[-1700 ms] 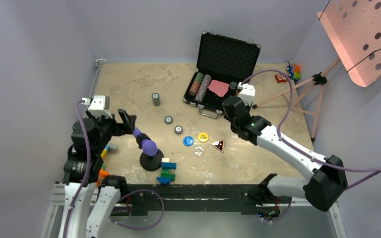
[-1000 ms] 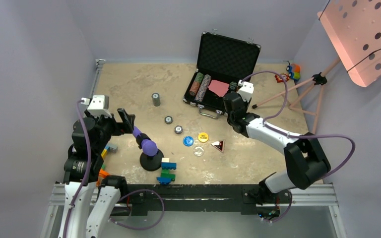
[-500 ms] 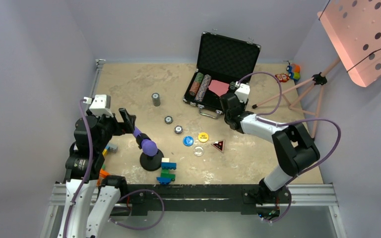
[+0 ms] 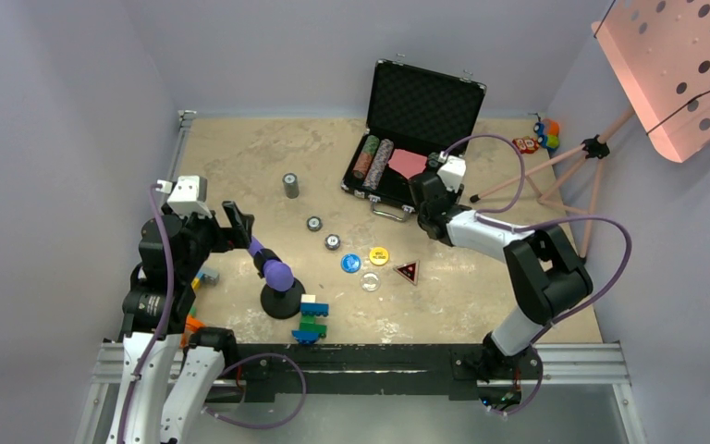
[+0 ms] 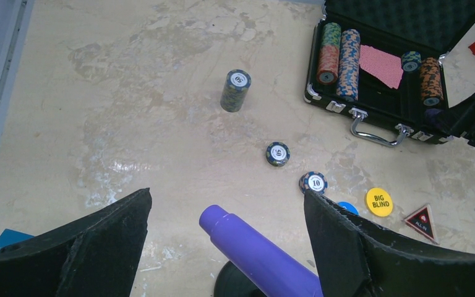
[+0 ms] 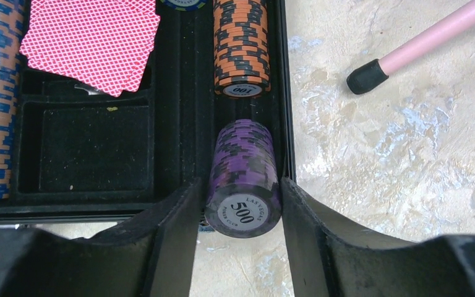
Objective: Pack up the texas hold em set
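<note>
The black case (image 4: 376,196) lies open at the back, lid up, and holds rows of striped chips and pink cards (image 6: 89,40). My right gripper (image 6: 241,198) is at the case's right front corner (image 4: 422,191). It is partly open around a stack of purple 500 chips (image 6: 242,176) lying in the rightmost slot, in front of an orange stack (image 6: 241,43). My left gripper (image 5: 226,204) is open and empty above the purple-tipped object (image 5: 260,257). A loose chip stack (image 4: 290,185), two single chips (image 4: 314,223) (image 4: 332,241), and blue (image 4: 350,263), yellow (image 4: 379,255) and clear (image 4: 371,281) buttons lie on the table.
A dark triangular marker (image 4: 407,271) lies by the buttons. A toy-brick figure (image 4: 312,318) stands near the front beside the purple-tipped object's black base (image 4: 282,302). A pink stand's legs (image 4: 555,176) reach onto the table at the right. Small toys (image 4: 545,132) sit at the back right.
My right arm has folded in, bringing its gripper a little closer to the case's right front corner. The left arm has hardly moved.
</note>
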